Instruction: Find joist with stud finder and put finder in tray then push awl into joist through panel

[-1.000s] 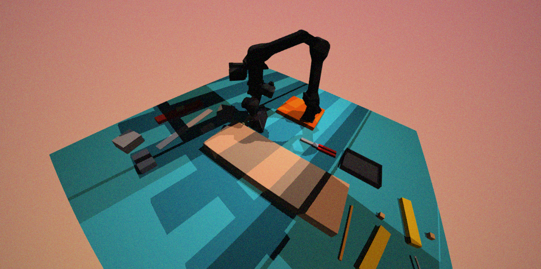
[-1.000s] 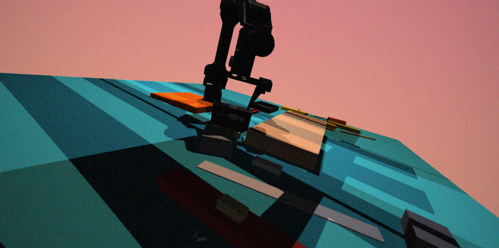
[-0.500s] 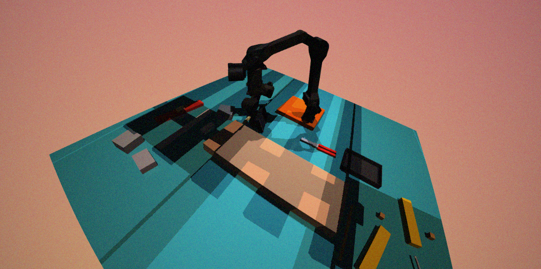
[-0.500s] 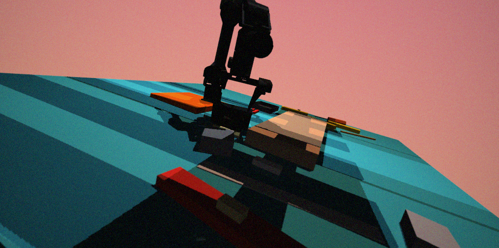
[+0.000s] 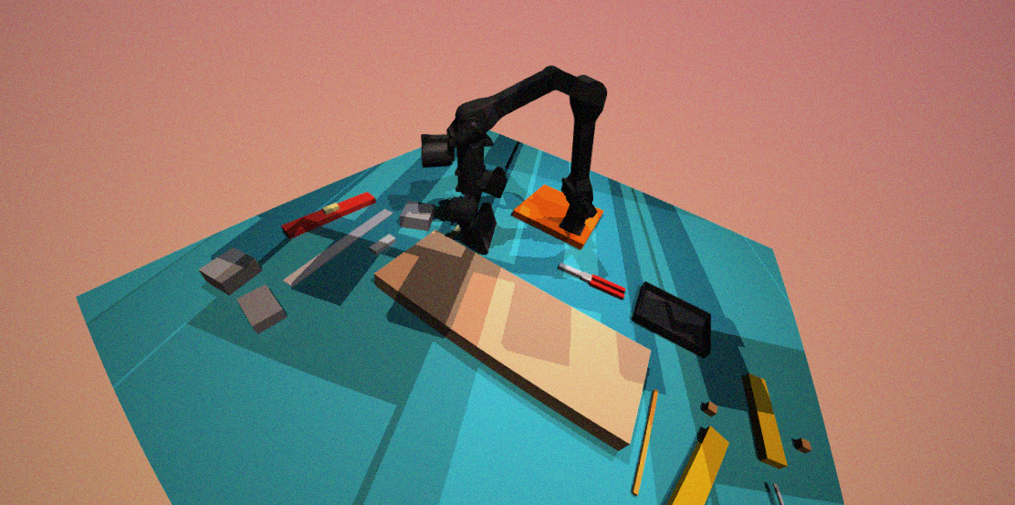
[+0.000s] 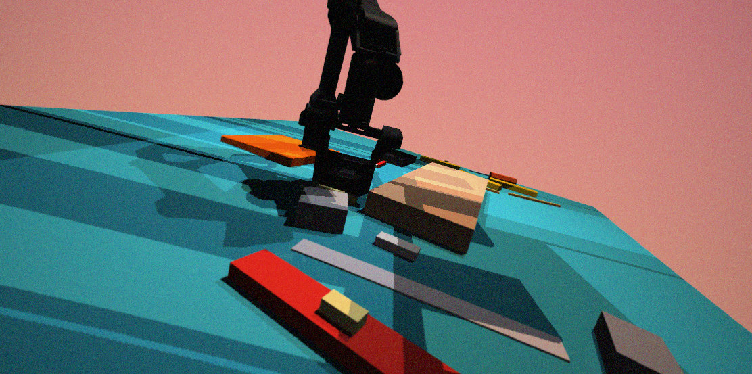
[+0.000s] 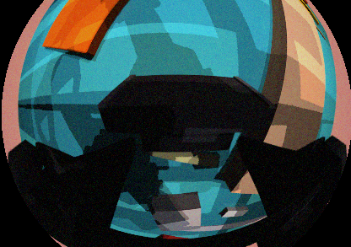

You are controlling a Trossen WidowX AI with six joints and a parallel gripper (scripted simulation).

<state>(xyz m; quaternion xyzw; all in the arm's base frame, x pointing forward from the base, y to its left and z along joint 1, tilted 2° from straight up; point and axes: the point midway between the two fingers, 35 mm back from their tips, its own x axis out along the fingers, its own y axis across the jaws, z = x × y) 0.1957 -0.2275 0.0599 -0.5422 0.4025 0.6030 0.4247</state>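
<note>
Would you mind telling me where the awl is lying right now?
In the top view, the awl lies on the teal floor, between the wooden panel's far left corner and the nearest grey block, by the stud finder.
</note>
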